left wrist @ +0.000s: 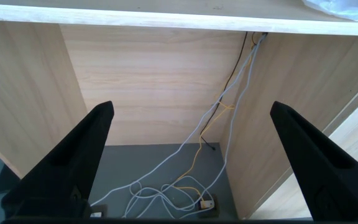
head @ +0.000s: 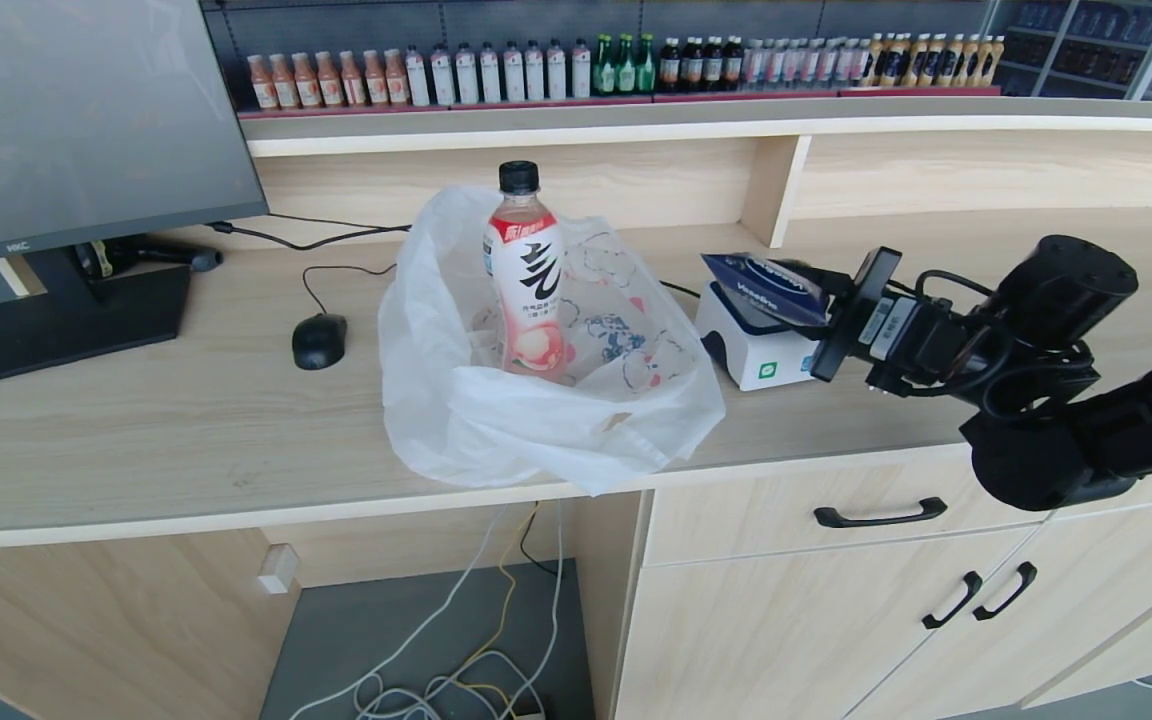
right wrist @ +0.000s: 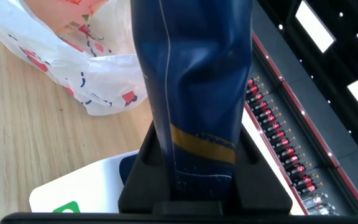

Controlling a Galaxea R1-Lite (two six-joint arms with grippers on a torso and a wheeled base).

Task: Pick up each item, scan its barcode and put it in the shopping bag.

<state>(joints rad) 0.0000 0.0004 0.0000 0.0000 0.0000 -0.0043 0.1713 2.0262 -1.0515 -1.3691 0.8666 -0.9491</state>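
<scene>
A dark blue pouch (head: 764,284) with a gold band (right wrist: 194,81) is held flat just above the white barcode scanner (head: 751,350), with my right gripper (head: 821,290) shut on it. To its left the white shopping bag (head: 536,400) lies open on the counter, and a pink drink bottle (head: 526,270) with a black cap stands upright inside it. My left gripper (left wrist: 188,155) is held in front of the counter, pointing toward the knee space, open with nothing between its fingers (left wrist: 73,162).
A monitor (head: 76,120) on a black stand occupies the counter's far left, with a black mouse (head: 319,340) and its cable beside the bag. Drawers and cupboard doors (head: 836,580) lie under the scanner. Loose cables (left wrist: 179,186) trail on the floor under the counter.
</scene>
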